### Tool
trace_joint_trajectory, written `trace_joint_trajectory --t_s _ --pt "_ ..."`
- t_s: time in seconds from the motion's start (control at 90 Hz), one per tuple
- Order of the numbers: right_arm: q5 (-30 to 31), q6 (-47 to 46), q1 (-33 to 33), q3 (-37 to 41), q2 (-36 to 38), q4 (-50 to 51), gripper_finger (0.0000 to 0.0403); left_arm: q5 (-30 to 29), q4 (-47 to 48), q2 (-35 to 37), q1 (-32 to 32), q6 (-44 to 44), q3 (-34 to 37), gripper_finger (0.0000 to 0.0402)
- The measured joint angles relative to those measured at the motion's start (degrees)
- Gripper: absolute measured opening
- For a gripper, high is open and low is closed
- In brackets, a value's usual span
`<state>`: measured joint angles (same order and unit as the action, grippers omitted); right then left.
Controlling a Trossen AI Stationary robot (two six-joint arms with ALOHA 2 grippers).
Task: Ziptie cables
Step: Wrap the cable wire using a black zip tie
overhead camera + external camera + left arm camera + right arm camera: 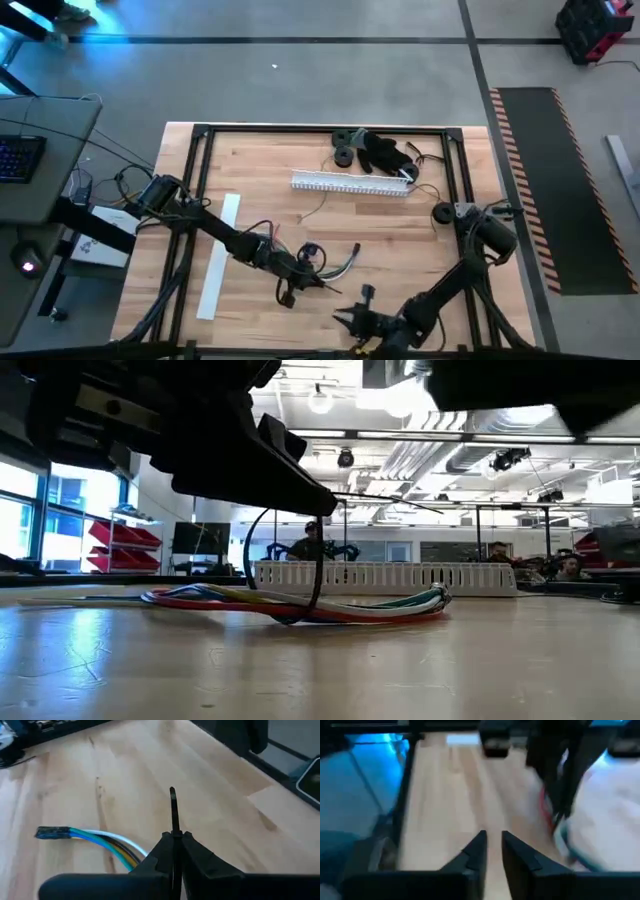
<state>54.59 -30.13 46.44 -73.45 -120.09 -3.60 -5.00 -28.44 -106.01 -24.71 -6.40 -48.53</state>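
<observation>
While the left end effector pinches a zip tie, open wood lies ahead.

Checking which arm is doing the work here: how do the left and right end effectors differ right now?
The left end effector is shut on a thin black zip tie; the right end effector is slightly open and holds nothing. The left is over the cables mid-table; the right waits near the front edge. Both are dark and two-fingered.

arms: two, dark, jointed | left tool: black wedge fingers; right tool: same black wedges
</observation>
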Motion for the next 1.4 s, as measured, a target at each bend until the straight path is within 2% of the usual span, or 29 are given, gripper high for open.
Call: trace_joint_trajectory --t_s 0.144,0.289,0.456,0.522,0.622,0.678,0.822,1.0,1.222,1.311,1.4 --pt "2.5 0.2 -2.5 0.0 -0.6 0.9 0.0125 2.5 0.0 0.0 0.0 -1.4 0.0 0.0000" --pt "-0.5 -3.2 -4.5 0.0 -1.5 0.4 0.0135 4.7 -0.2 0.0 0.0 -4.5 0.0 0.0000" --pt "-0.2 -8.0 -5.2 0.0 -2.6 0.7 0.0104 6.2 -0.4 0.0 0.1 -5.5 0.0 0.0000" --pt "1.0 -8.4 -5.1 0.0 -2.6 0.3 0.0077 6.1 -0.4 0.0 0.1 -5.9 0.0 0.0000" --pt "-0.3 -8.6 -5.1 0.0 -2.6 0.1 0.0022 6.0 -0.5 0.0 0.2 -6.2 0.0 0.0000" --pt "-0.4 -8.6 -4.8 0.0 -2.6 -0.5 0.0008 6.1 -0.5 0.0 0.2 -6.4 0.0 0.0000" --pt "2.3 -12.0 -3.1 -0.8 -2.6 -0.4 0.0002 6.7 -0.9 0.1 1.0 -7.1 -0.1 0.0000" --pt "5.9 -20.7 0.7 -2.8 -2.6 3.1 0.0000 8.6 -1.0 0.1 2.4 -8.9 -0.1 0.0000" --pt "5.3 -29.3 4.9 -3.5 -2.6 6.4 0.0001 9.6 -0.8 0.1 4.3 -9.2 0.0 0.0001" --pt "6.1 -29.2 6.1 -3.5 -2.6 6.0 0.0000 9.7 -0.8 0.1 4.9 -9.2 0.0 0.0001" --pt "5.8 -24.0 6.5 -3.5 -2.6 2.3 0.0000 10.3 -0.7 0.1 5.4 -9.4 0.0 0.0001"
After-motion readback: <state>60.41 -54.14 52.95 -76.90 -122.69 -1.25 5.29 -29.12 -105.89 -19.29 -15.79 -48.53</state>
